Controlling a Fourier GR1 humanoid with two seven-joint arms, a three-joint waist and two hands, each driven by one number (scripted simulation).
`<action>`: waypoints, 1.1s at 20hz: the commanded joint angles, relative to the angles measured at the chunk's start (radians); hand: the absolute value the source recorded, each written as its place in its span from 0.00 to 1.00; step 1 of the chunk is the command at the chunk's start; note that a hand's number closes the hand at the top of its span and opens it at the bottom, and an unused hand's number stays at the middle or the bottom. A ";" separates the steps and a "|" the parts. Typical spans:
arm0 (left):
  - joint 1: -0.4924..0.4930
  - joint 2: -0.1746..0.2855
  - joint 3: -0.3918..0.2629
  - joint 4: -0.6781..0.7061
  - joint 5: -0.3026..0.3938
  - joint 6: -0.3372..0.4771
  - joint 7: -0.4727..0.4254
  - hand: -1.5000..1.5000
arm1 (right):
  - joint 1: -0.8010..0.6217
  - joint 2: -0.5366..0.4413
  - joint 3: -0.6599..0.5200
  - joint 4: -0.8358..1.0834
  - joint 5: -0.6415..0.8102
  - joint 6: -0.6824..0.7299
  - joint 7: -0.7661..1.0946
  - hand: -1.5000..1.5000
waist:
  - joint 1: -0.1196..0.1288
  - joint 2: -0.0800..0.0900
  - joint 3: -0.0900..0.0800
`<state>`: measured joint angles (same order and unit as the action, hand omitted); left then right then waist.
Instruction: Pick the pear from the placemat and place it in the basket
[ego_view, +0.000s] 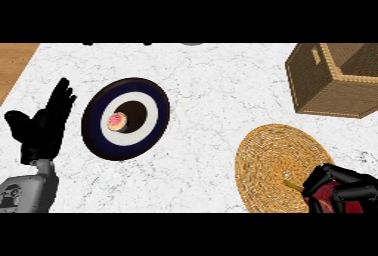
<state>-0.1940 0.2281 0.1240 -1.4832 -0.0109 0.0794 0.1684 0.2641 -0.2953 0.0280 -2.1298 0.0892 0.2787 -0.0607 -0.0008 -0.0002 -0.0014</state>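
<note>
White marble table (207, 75) carries the pear (317, 194), mostly hidden at the placemat's (273, 160) four o'clock edge, the right hand (347, 187) curled round it. At two o'clock stands the basket (332, 85); at nine, the left hand (44, 127) rests spread.

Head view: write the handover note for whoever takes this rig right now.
Left hand: open, resting fingers up at the view's left edge, holding nothing.
Right hand: curled round the pear at the lower right edge of the placemat. Only some red skin and a stem show between its fingers.
Basket: upper right, apart from the placemat, nothing visible inside.
Plate: centre left with a small round item on it, not part of the job.
Done: the pear is grasped. Whether it is off the mat cannot be told.
Left: lift it, carry it to the basket, and release it inside.
</note>
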 joint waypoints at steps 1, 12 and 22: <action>0.012 -0.020 -0.026 -0.058 -0.017 0.016 0.040 0.50 | -0.115 0.022 -0.093 -0.048 -0.152 -0.013 0.212 1.00 | 0.005 0.000 0.001; 0.061 -0.011 -0.004 -0.071 -0.015 -0.008 -0.017 0.50 | -0.637 -0.049 -0.148 0.184 -0.021 -0.131 0.534 1.00 | 0.014 0.000 0.001; -0.028 -0.012 0.026 0.061 -0.004 -0.022 -0.030 0.50 | -0.796 -0.084 -0.109 0.573 0.195 -0.146 0.325 1.00 | 0.009 0.003 0.001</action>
<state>-0.2179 0.2121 0.1339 -1.4613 -0.0211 0.0683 0.1701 -0.4782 -0.3739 -0.1036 -1.6777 0.2006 0.1535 0.3105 0.0086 0.0020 -0.0003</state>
